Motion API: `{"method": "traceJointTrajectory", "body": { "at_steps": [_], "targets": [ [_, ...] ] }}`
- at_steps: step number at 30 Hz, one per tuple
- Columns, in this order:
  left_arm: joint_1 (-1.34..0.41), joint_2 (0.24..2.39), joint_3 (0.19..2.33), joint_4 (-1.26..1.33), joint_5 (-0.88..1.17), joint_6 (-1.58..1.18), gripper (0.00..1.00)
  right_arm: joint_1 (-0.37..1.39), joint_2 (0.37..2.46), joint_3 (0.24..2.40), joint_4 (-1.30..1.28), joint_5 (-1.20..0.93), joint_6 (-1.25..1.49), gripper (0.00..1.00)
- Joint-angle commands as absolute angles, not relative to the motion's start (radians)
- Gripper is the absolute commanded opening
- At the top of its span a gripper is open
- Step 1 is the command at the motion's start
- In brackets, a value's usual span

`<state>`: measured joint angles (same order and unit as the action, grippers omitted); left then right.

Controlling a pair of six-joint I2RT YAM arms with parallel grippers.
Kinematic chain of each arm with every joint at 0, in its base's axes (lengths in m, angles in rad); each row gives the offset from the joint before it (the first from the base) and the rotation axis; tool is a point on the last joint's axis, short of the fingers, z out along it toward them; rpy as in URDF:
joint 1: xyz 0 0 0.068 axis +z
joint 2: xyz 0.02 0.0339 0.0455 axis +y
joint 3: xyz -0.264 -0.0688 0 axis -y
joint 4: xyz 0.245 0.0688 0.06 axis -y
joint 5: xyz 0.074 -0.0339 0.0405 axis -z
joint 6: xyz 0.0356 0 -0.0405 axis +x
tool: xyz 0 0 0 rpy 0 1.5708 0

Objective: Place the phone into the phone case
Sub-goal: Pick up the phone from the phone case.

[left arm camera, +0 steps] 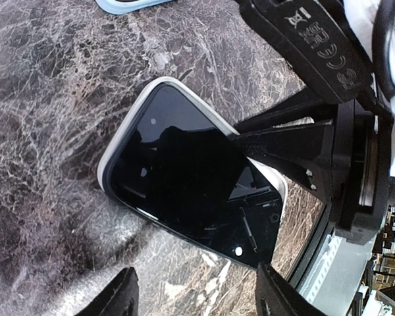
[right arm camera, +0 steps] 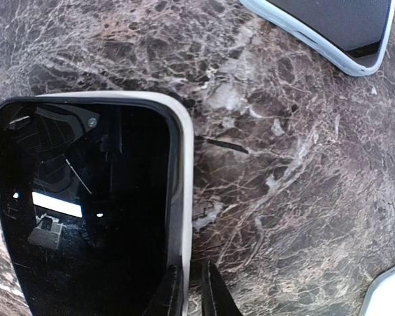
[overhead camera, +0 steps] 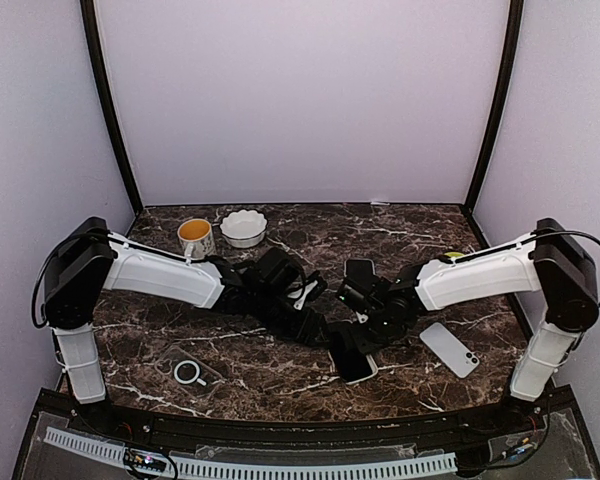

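The phone, black screen up, lies on the marble table near the front middle, inside a white-rimmed phone case. It is in the middle of the left wrist view and at the left of the right wrist view. My right gripper is shut with its tips pinching the case's white side rim. My left gripper hovers beside the phone's left long side, open and empty, with its tips apart.
A clear case with a white ring lies front left. A pale phone-shaped piece lies front right. A yellow-lined mug and a white bowl stand at the back. The table's front edge is close.
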<state>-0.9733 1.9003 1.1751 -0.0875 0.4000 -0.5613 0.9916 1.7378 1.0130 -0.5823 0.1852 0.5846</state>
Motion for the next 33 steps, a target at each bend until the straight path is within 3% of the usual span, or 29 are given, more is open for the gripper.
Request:
{"method": "traceJointTrajectory", "body": {
  "at_steps": [1,12,21,28,33],
  "targets": [
    [-0.971,1.907,1.195,-0.103,0.404,-0.555,0.61,0.985,1.809,0.961,-0.546,0.137,0.585,0.00],
    [-0.971,1.911,1.126,0.047,0.471,-0.667,0.61,0.985,1.598,0.897,-0.279,0.095,0.744,0.00],
    [-0.973,1.881,1.022,0.171,0.503,-0.799,0.55,0.984,1.582,0.867,-0.201,0.130,0.810,0.00],
    [-0.973,1.910,0.973,0.281,0.554,-0.869,0.50,0.982,1.591,0.857,-0.153,0.123,0.829,0.00],
    [-0.974,1.915,0.939,0.381,0.598,-0.909,0.40,0.973,1.592,0.845,-0.127,0.111,0.838,0.00]
  ]
}}
